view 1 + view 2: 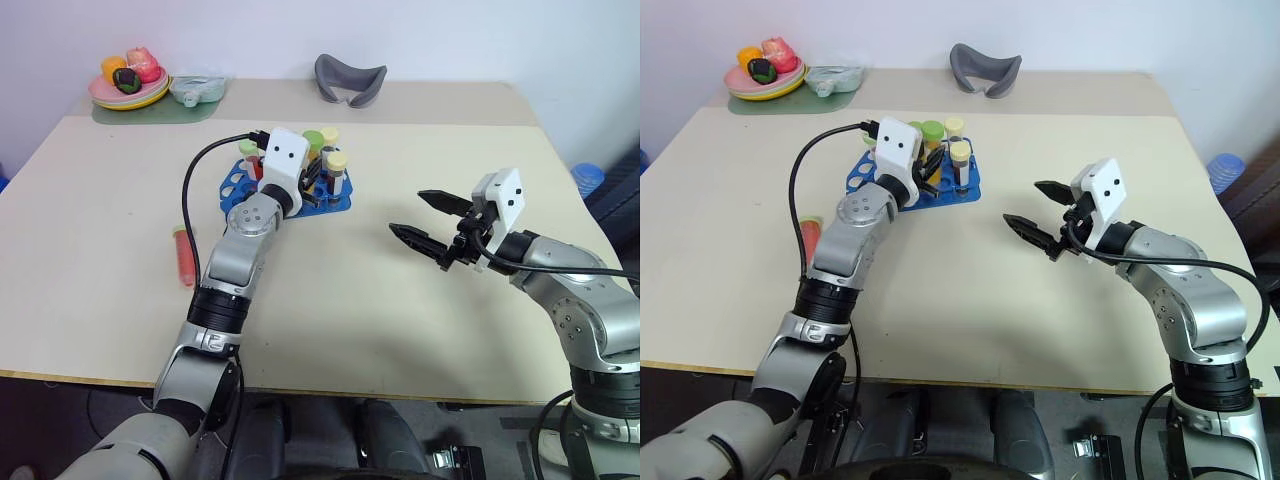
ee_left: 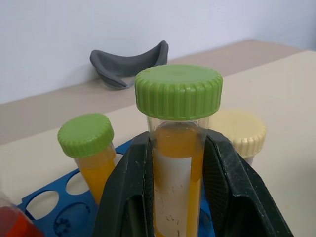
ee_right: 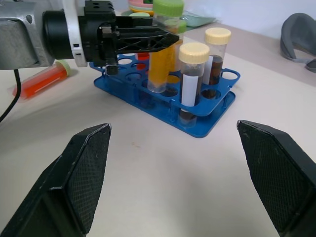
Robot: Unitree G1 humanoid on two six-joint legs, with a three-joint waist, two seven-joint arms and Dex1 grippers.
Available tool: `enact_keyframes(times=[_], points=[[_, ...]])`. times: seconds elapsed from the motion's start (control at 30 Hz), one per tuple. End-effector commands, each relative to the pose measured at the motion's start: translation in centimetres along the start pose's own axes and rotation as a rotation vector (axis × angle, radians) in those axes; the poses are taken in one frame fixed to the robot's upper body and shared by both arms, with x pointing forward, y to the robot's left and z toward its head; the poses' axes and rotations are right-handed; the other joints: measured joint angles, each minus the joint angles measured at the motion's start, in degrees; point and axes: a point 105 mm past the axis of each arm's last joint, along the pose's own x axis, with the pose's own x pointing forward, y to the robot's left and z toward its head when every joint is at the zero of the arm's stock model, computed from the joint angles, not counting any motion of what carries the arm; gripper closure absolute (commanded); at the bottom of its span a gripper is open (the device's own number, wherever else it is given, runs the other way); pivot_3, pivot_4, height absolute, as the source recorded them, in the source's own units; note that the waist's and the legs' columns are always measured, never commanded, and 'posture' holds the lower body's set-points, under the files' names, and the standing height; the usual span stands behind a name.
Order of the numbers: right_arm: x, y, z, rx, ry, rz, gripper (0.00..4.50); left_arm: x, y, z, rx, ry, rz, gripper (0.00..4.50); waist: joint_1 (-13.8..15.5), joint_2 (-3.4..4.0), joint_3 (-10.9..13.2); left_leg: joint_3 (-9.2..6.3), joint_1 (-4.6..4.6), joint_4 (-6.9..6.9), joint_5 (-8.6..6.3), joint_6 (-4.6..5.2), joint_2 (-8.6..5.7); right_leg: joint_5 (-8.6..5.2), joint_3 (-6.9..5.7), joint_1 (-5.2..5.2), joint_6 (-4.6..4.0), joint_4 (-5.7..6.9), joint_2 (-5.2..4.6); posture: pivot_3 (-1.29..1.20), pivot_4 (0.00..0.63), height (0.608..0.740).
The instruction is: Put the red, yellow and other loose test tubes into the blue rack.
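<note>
My left gripper point(image 1: 312, 178) is shut on an orange-yellow test tube point(image 2: 177, 163) with a green cap, held upright over the blue rack point(image 1: 338, 204). The tube's lower end point(image 3: 157, 89) is at a hole in the rack's top plate. The rack also holds another yellow tube point(image 2: 88, 148), two dark brown tubes with cream caps point(image 3: 190, 74) and a red one. A loose red tube point(image 1: 183, 255) lies flat on the table beside my left forearm. My right gripper point(image 1: 407, 212) hovers open and empty above the table, to the right of the rack.
A plate of toy fruit point(image 1: 128, 85) sits on a green mat at the back left corner, next to a clear plastic item point(image 1: 197, 90). A grey curved object point(image 1: 350, 80) lies at the back edge. A black cable point(image 1: 190, 190) loops off my left wrist.
</note>
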Motion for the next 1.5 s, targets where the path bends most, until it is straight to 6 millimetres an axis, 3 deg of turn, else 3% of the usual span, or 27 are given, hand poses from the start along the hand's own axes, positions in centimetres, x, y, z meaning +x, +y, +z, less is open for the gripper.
enact_keyframes(times=[0.03, 0.6, 0.83, 1.1, 1.33, 1.37, 1.5], points=[[-0.3, 0.0, 1.5, -0.046, -0.048, -0.008, 0.31, -0.5, 1.2, 0.1, 0.024, -0.007, 0.04, 3.64, 0.0, 0.0, 0.0, 0.0, 0.0, 0.0, 0.0, 0.0, 0.0, 0.0, 0.0, 0.0, 0.0, 0.0, 0.0, 0.0, 0.15, 0.74], [-0.3, -0.1, 1.4, -0.044, -0.052, -0.005, 0.31, -0.7, 0.6, -1.5, 0.006, 0.034, 0.025, 3.64, 0.0, 0.01, 0.0, 0.0, 0.03, 0.01, 0.0, 0.0, 0.0, 0.0, 0.0, 0.04, 0.0, 0.0, 0.0, 0.0, 0.15, 0.74], [-0.2, -0.2, 1.5, -0.048, -0.052, -0.007, 0.31, -0.5, 0.8, -2.9, -0.157, 0.104, 0.054, 3.64, 0.1, 0.01, 0.0, -0.01, 0.03, 0.0, 0.0, 0.0, 0.0, 0.0, -0.01, 0.04, 0.0, 0.0, -0.01, 0.0, 0.15, 0.74], [0.0, -0.1, 1.4, -0.044, -0.054, -0.002, 0.31, -0.5, 1.1, -2.8, -0.102, 0.096, 0.064, 3.64, 0.0, 0.01, 0.0, -0.01, 0.03, 0.0, 0.0, 0.0, 0.0, 0.0, -0.01, 0.05, 0.0, -0.01, -0.01, 0.0, 0.15, 0.74], [0.2, 0.0, 1.5, -0.043, -0.054, 0.005, 0.31, -1.0, 0.9, -2.4, -0.061, 0.063, 0.052, 0.32, 0.0, 0.01, 0.0, 0.0, 0.03, 0.0, 0.0, 0.0, 0.0, 0.0, -0.01, 0.03, 0.0, -0.01, 0.0, 0.0, 0.15, 0.74], [0.2, 0.0, 1.4, -0.043, -0.053, 0.006, 0.31, -1.1, 1.0, -2.2, -0.051, 0.051, 0.059, 0.14, 0.0, 0.01, 0.0, 0.0, 0.03, 0.0, 0.0, 0.0, 0.0, 0.0, 0.0, 0.04, 0.0, -0.01, -0.01, 0.0, 0.15, 0.74], [0.3, 0.0, 1.4, -0.042, -0.052, 0.009, 0.31, -2.0, 1.5, -0.5, -0.082, -0.023, 0.082, 0.14, 0.1, 0.01, 0.0, 0.0, 0.02, 0.0, 0.0, 0.0, 0.0, 0.0, 0.0, 0.03, 0.0, -0.01, -0.01, 0.0, 0.15, 0.74]])
